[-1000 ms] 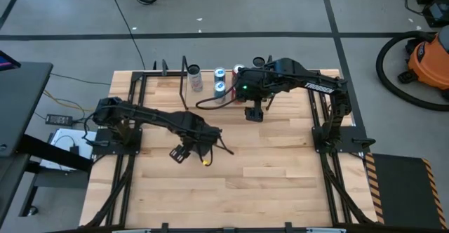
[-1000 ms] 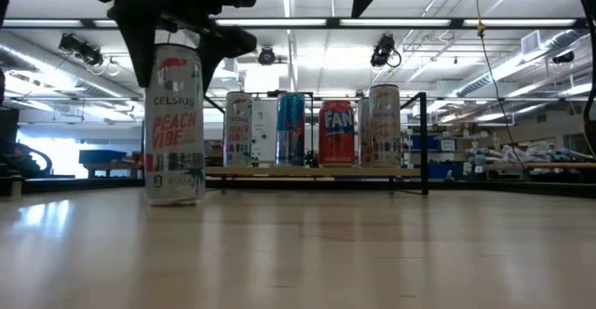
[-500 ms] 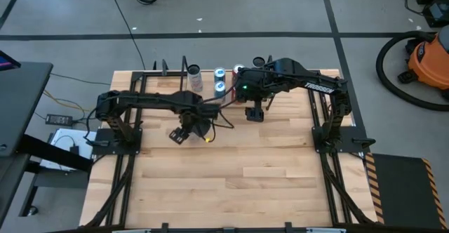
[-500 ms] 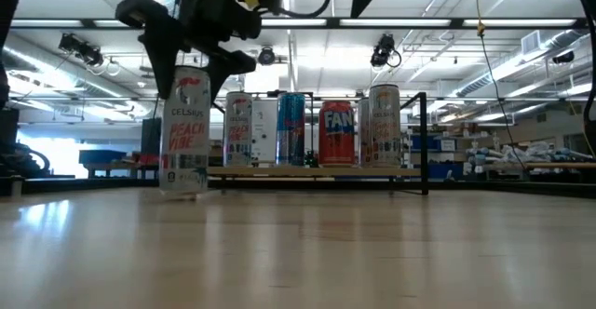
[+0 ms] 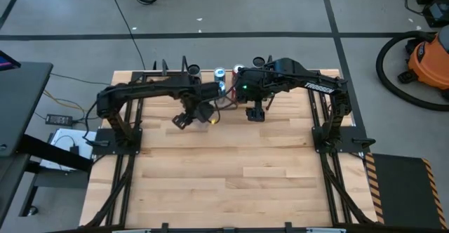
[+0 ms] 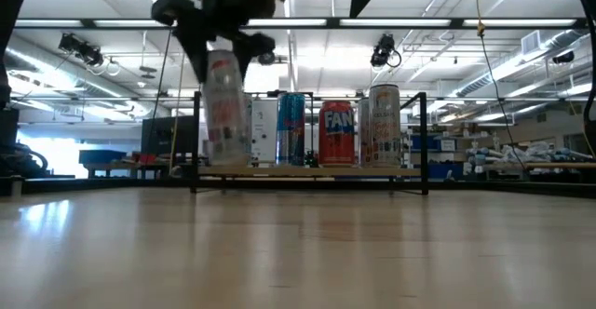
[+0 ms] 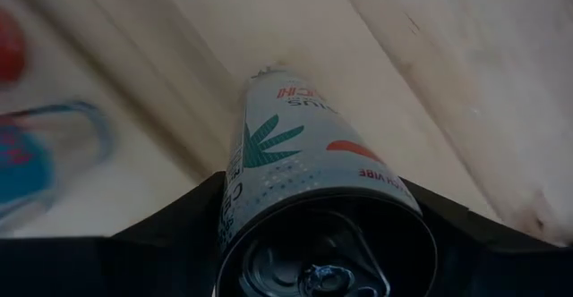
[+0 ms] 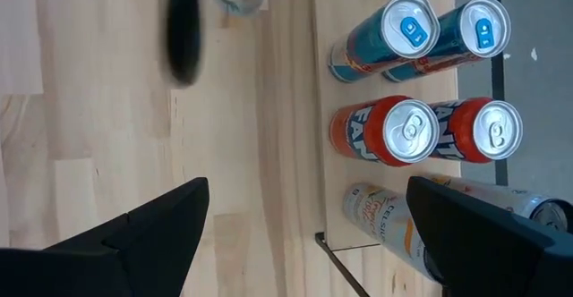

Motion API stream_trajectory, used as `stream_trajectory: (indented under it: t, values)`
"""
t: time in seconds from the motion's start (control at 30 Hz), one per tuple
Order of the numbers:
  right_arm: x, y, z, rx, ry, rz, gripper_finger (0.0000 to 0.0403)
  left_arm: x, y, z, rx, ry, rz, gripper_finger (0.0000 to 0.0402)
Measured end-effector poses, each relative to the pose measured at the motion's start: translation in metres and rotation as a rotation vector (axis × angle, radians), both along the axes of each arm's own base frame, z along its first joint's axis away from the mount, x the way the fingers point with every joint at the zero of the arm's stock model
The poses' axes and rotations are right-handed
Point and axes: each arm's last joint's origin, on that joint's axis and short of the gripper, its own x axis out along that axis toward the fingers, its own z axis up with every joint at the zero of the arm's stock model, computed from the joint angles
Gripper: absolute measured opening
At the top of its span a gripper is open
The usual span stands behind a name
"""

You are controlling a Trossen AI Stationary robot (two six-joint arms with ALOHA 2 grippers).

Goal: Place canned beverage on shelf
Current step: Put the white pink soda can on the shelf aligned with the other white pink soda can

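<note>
My left gripper [image 5: 188,116] is shut on a white Celsius can [image 6: 226,106], which hangs above the table in front of the shelf's left end. The can fills the lower middle of the left wrist view [image 7: 309,176]. The shelf [image 6: 317,171], a light wood board between black end frames, stands at the table's far edge [image 5: 210,84] and bears several cans: white [image 6: 384,125], orange Fanta [image 6: 337,132] and blue [image 6: 291,128]. My right gripper [image 5: 255,112] hovers open and empty just in front of the shelf; its left finger shows over bare wood in the right wrist view, its right one over white cans. My left gripper pinches the can's upper wall just below the top rim [image 7: 235,209] between its two fingers, one on each opposite side. The fingers [image 6: 191,32] come from above, pointing down. The can hangs about upright below them, lifted clear of the table.
In the right wrist view the shelf [image 8: 324,190] holds two blue cans [image 8: 407,29], two Fanta cans [image 8: 407,131] and at least two white ones [image 8: 380,212]. The black end frames [image 6: 425,141] stand at each end. Bare wooden table [image 5: 245,177] lies toward the near edge.
My left gripper has gone up and toward the table's far edge and the shelf, still shut on the white can. The can, which stood on the table a second ago, is now lifted clear and close to the shelf's left end.
</note>
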Motion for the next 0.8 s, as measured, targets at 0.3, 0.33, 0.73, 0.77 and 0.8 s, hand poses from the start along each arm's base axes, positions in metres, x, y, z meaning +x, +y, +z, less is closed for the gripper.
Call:
stream_trajectory:
  t: [0.3, 0.33, 0.73, 0.77, 0.8]
  values:
    - [0.000, 0.000, 0.000, 0.000, 0.000, 0.000, 0.0389, -0.015, 0.042, 0.046, 0.034, -0.062, 0.034, 0.0270]
    - [0.000, 0.000, 0.000, 0.000, 0.000, 0.000, 0.0389, -0.016, 0.046, 0.047, 0.038, -0.066, 0.030, 0.0270]
    - [0.000, 0.000, 0.000, 0.002, -0.001, -0.007, 0.0389, -0.014, 0.076, 0.038, 0.068, -0.074, -0.044, 0.0270]
    - [0.000, 0.000, 0.000, 0.002, -0.001, -0.007, 0.0389, -0.013, 0.079, 0.035, 0.066, -0.066, -0.045, 0.0270]
    - [0.000, 0.000, 0.000, 0.002, -0.001, -0.007, 0.0389, -0.012, 0.082, 0.033, 0.065, -0.060, -0.045, 0.0270]
